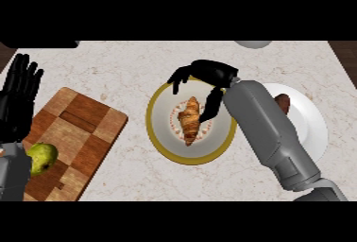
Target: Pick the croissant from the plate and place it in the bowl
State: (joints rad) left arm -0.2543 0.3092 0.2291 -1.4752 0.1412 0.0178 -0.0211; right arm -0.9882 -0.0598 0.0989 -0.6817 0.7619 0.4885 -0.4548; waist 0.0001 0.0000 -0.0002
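Note:
A golden croissant (189, 120) lies lengthwise in the middle of a white plate with a yellow rim (157, 137) at the counter's centre. My right hand (213, 72) hovers over the plate's far right edge, open. Its fingers arch down towards the rim, and one dark finger hangs just right of the croissant without closing on it. The white bowl (314, 127) stands right of the plate, partly hidden behind my right forearm. My left hand (17, 94) rests open at the left edge, fingers up.
A checkered wooden cutting board (83, 137) lies left of the plate, with a green pear (40, 157) on its near left corner. A reddish-brown item (282, 103) shows inside the bowl. A pale round object (252, 44) sits at the counter's far edge.

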